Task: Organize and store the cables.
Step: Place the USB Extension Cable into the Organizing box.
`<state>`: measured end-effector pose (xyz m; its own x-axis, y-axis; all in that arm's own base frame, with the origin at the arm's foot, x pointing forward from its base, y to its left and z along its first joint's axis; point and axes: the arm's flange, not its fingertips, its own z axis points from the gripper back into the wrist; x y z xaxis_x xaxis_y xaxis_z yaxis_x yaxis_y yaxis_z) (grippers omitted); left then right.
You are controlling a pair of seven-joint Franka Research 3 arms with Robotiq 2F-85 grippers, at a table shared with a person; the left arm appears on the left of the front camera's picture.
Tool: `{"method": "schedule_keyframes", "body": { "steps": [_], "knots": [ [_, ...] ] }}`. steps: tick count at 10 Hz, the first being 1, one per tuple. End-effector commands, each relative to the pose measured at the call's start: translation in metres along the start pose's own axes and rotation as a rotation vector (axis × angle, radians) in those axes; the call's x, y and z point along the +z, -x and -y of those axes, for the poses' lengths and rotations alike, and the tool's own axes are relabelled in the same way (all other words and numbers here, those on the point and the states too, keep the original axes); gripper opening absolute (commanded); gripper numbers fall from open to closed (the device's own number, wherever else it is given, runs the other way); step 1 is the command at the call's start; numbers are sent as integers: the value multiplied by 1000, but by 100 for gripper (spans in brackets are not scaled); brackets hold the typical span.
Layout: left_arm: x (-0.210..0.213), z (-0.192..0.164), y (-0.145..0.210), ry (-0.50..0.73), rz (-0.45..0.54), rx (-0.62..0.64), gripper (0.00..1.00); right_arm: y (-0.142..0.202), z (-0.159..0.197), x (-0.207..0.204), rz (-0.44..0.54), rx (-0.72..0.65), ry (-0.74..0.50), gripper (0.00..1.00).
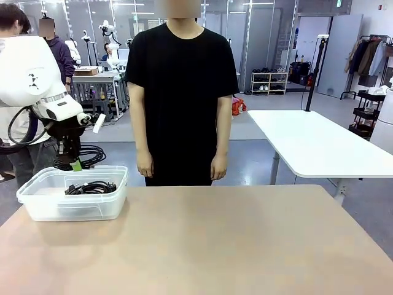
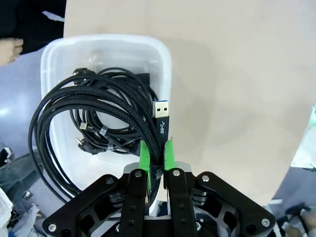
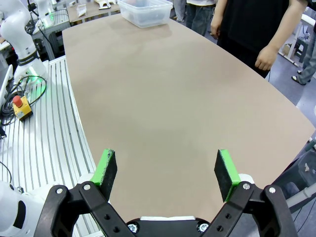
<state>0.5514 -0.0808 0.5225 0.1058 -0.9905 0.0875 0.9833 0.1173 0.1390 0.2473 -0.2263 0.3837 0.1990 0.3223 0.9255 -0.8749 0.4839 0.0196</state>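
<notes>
Between the left gripper's [image 2: 157, 157] green-padded fingers [image 2: 144, 157], pressed tight together, sat a strand of a braided black cable coil [image 2: 64, 113], pinched just below its silver USB plug [image 2: 160, 109], which pointed upward. The rest of that coil hung in wide round loops to one side, above a clear plastic bin [image 2: 165, 74]. Seen from the front, the held coil [image 1: 83, 157] dangled beside the gripper [image 1: 75, 165] just above the bin's [image 1: 73, 209] back rim, at the table's [image 1: 215, 246] left far corner. Inside the bin lay more coiled black cables [image 2: 106, 136], thinner and smooth, with small plug ends. The bin was rectangular, translucent, with rounded corners; the table top was plain matte tan. The right gripper [image 3: 167, 170] hung over bare table with its fingers spread wide, holding nothing. A person in black [image 1: 181, 92] stood at the far edge.
</notes>
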Motion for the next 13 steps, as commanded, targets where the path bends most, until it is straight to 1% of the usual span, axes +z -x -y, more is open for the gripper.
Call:
{"method": "schedule_keyframes", "body": {
  "steps": [1,2,3,5,7,9,11,12,13],
  "knots": [
    [-9,-23,4,39,6,51,12,0,0,0,13,20,5,100],
    [-18,-30,9,59,16,69,12,0,0,0,13,20,5,100],
    [-26,-40,14,69,47,84,12,0,0,0,13,20,5,100],
    [-44,-55,22,107,22,155,12,0,0,0,13,20,5,100],
    [-64,-67,26,152,29,199,12,0,0,0,13,20,5,100],
    [-79,-70,28,191,26,230,12,0,0,0,13,20,5,100],
    [-85,-68,28,205,19,239,12,0,0,0,13,20,5,100],
    [-86,-69,28,204,18,245,30,0,0,0,13,20,5,100],
    [-84,-68,29,203,17,248,39,0,0,0,13,20,5,100]
  ]
}}
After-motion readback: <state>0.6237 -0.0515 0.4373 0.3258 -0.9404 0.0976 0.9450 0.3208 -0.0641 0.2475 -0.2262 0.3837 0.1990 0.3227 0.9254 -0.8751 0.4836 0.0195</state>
